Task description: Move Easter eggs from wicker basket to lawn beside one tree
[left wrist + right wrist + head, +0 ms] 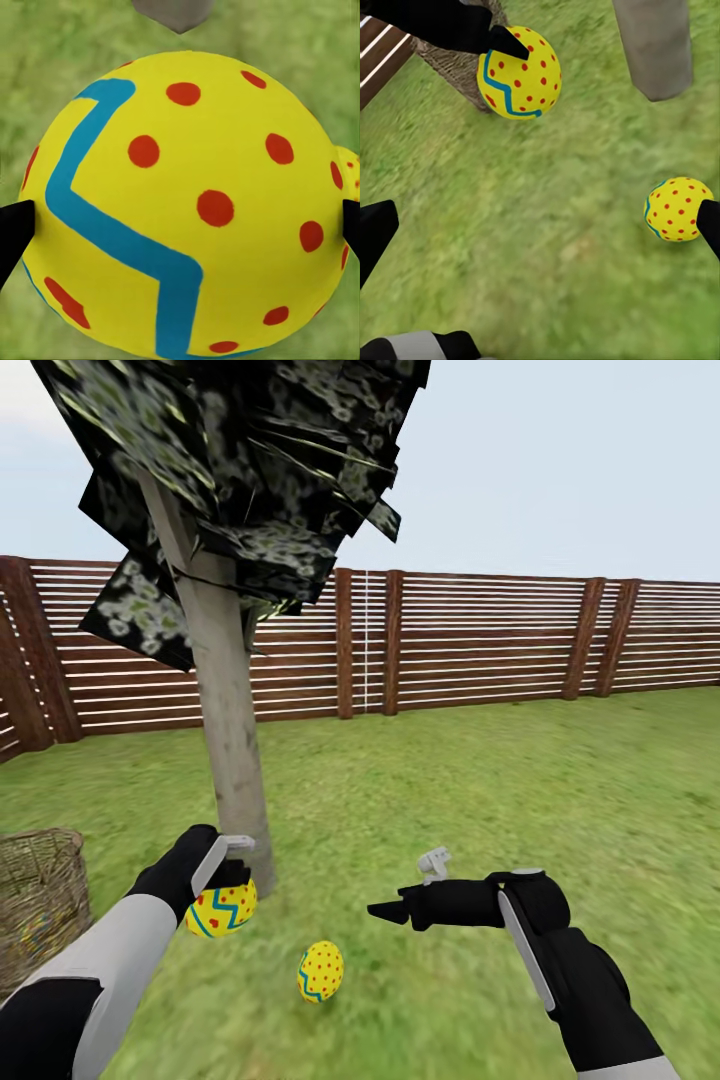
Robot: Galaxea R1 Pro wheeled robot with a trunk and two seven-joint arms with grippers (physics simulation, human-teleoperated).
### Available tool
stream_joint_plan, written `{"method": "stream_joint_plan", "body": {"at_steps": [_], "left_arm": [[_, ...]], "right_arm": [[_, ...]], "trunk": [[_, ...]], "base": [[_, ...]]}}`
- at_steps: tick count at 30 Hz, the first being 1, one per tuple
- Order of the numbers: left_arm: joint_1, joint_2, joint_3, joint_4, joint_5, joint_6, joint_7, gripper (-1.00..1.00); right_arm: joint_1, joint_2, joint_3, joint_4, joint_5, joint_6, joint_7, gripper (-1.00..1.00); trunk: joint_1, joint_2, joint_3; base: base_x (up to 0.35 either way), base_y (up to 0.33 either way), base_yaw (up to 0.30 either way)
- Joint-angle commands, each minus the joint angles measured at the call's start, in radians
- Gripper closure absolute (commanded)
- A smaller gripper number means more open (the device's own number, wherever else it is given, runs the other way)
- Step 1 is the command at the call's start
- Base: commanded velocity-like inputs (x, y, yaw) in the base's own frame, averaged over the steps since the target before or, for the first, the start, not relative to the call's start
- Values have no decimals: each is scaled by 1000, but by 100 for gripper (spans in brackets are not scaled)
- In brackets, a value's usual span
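Note:
My left gripper (226, 892) is shut on a yellow Easter egg (221, 909) with red dots and a blue zigzag, held just above the lawn (450, 800) at the foot of the tree's pale trunk (229, 760). Up close, that egg (187, 202) sits between the black fingertips (13, 234). A second egg (320, 971) lies on the grass in front of the trunk. My right gripper (392, 907) hovers open to the right of it, with the lying egg (676, 208) beside one finger. The wicker basket (35, 900) stands at the left edge. The third egg is hidden.
A brown horizontal-slat fence (470, 635) bounds the grass behind the tree. Dark speckled foliage (240, 470) hangs overhead at the upper left. Open grass stretches to the right and towards the fence.

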Motion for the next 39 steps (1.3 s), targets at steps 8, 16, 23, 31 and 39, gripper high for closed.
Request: {"method": "stream_joint_plan", "body": {"at_steps": [8, 16, 23, 31, 39], "left_arm": [[0, 1, -6, -1, 8, -35, 8, 100], [0, -1, -6, 1, 3, -145, 8, 100], [0, -1, -7, 0, 2, -176, 6, 100], [0, -7, -8, 0, 1, -181, 3, 100], [0, -8, -8, 0, 0, -183, 3, 100]], "right_arm": [[-1, -1, -4, 0, -1, 7, -1, -100], [-1, -9, -25, 2, 0, 7, 0, -100], [-1, -11, -149, -1, -2, -20, 143, -100], [-1, -6, -208, -1, 0, -40, 241, -100], [-1, -3, -208, 0, 0, -41, 242, -100]], "trunk": [[2, -2, -25], [6, -4, -56], [9, -5, -83], [13, -7, -114], [16, -9, -145]], "base": [[0, 0, 6], [0, 0, 0], [0, 0, 0], [0, 0, -1], [0, 0, -222]]}}
